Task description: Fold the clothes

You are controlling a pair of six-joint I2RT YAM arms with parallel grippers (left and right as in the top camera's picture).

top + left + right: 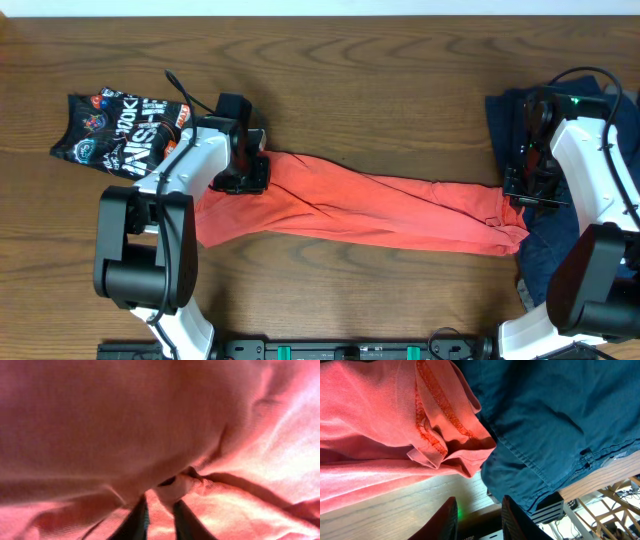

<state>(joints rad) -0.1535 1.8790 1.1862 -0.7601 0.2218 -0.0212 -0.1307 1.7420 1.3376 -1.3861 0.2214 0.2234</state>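
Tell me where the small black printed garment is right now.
In the overhead view, the black printed garment lies at the table's far left, its right edge running under the left arm, just beyond the coral-red T-shirt's left end.

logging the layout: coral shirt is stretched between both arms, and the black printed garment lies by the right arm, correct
No: the overhead view shows the black printed garment beside the left arm. The coral shirt does stretch between both arms.
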